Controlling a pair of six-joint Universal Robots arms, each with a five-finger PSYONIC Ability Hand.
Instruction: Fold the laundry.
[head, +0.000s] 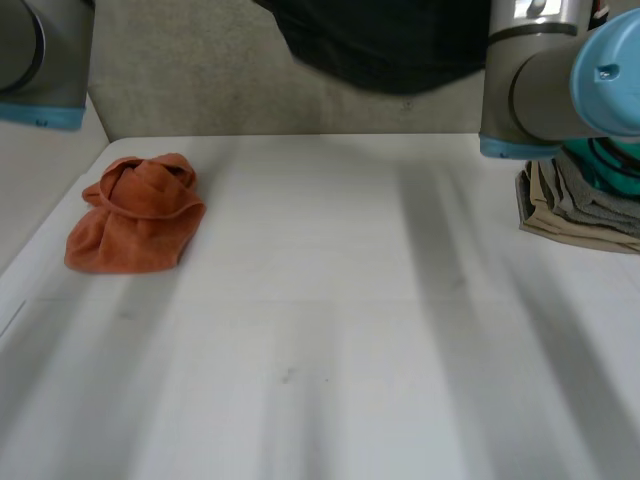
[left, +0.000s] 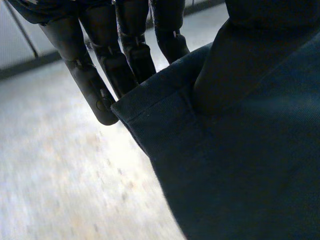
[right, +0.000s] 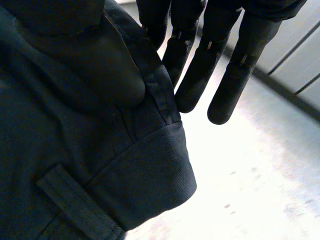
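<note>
A dark navy garment (head: 385, 45) hangs in the air high above the table, held up by both arms. In the left wrist view my left hand (left: 95, 85) pinches a hemmed edge of this garment (left: 240, 165) between its thumb and straight fingers. Seen from the right wrist, my right hand (right: 225, 65) presses its thumb onto the waistband of the garment (right: 75, 150), beside a belt loop, and pinches it against the fingers. A crumpled orange cloth (head: 140, 215) lies at the table's far left.
A stack of folded beige, grey and teal clothes (head: 580, 205) sits at the far right edge of the white table (head: 330, 330). The right arm (head: 560, 80) hangs above that stack, and the left arm (head: 40, 60) is over the far left corner.
</note>
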